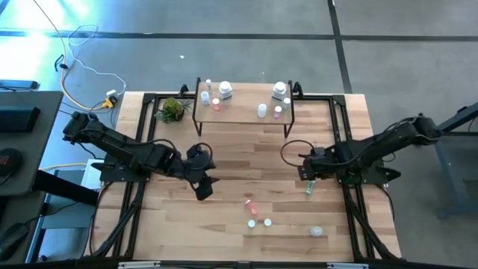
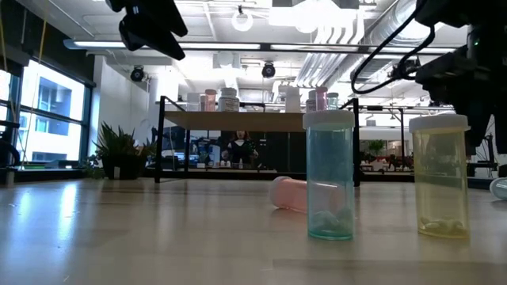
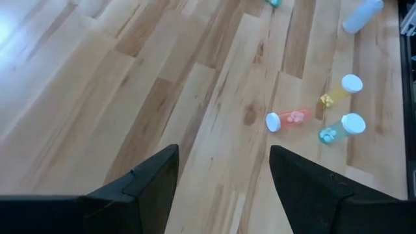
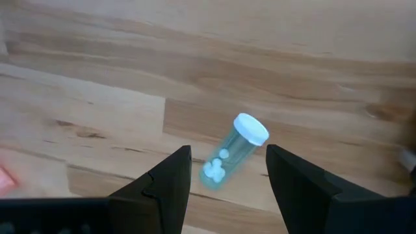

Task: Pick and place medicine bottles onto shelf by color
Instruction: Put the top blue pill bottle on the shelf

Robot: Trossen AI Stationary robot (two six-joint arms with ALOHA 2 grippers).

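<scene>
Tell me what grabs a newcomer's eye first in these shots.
The right pincer hangs open over a teal bottle lying on its side on the table. Toward the front edge a pink bottle lies toppled near two upright ones, while the shelf at the back already carries bottles at both ends. The left pincer hovers open over bare wood.

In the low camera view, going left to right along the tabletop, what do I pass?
Potted plant → pink bottle lying on its side → upright green bottle → upright yellow bottle.
</scene>
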